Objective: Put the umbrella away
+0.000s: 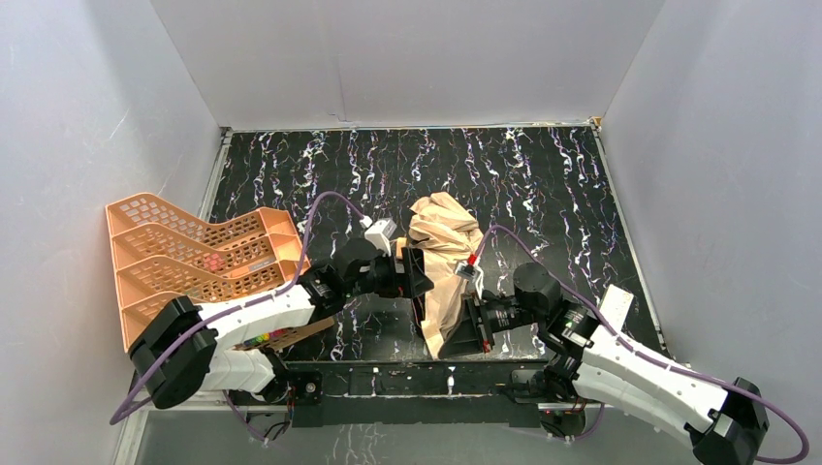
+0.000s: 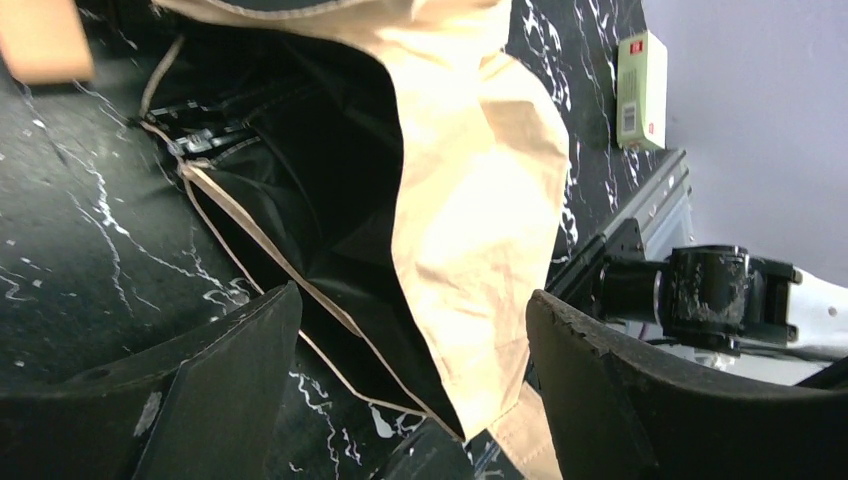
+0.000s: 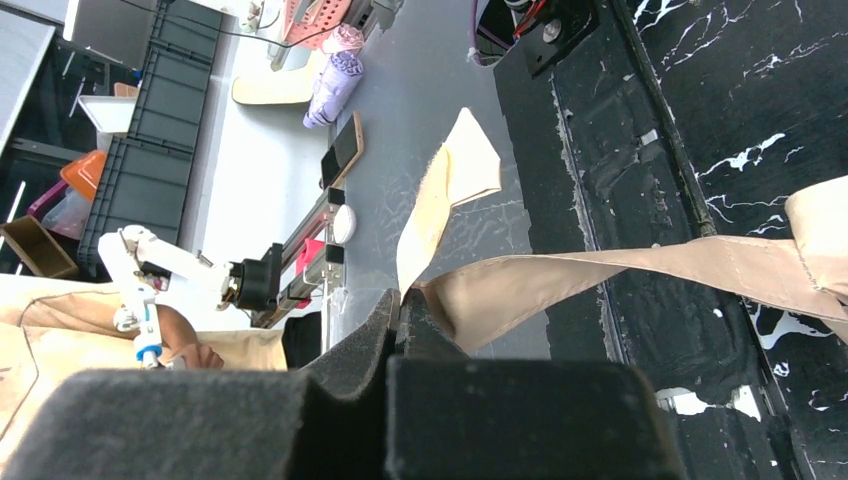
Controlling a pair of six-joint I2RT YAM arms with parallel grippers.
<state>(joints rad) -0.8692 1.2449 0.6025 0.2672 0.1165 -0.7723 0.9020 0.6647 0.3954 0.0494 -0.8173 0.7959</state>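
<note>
At the far left an orange mesh rack (image 1: 189, 257) stands on the black, white-veined table (image 1: 543, 184), against the left wall. To its right the left gripper (image 2: 412, 300) is released: its two dark fingers (image 2: 235, 375) stand wide apart, and a fold of cloth hangs down in the gap between them, though whether it touches either pad cannot be told. That cloth belongs to the umbrella (image 1: 448, 232), which lies near the middle of the table, between the two grippers. It is a loose, crumpled heap, neither spread out nor rolled tight. The outside of the canopy is tan and creased, bunched up at the far end and trailing toward the near edge. The left wrist view shows its black lining, a thin tan hem along the edge and dark ribs tucked in the folds. Just right of it, the right gripper (image 3: 402, 305) is clenched on the tan tie strap of the umbrella, with a short tan flap sticking up beside the pinch. Farther right, near the right arm, lies a small pale box (image 1: 616, 308).
</note>
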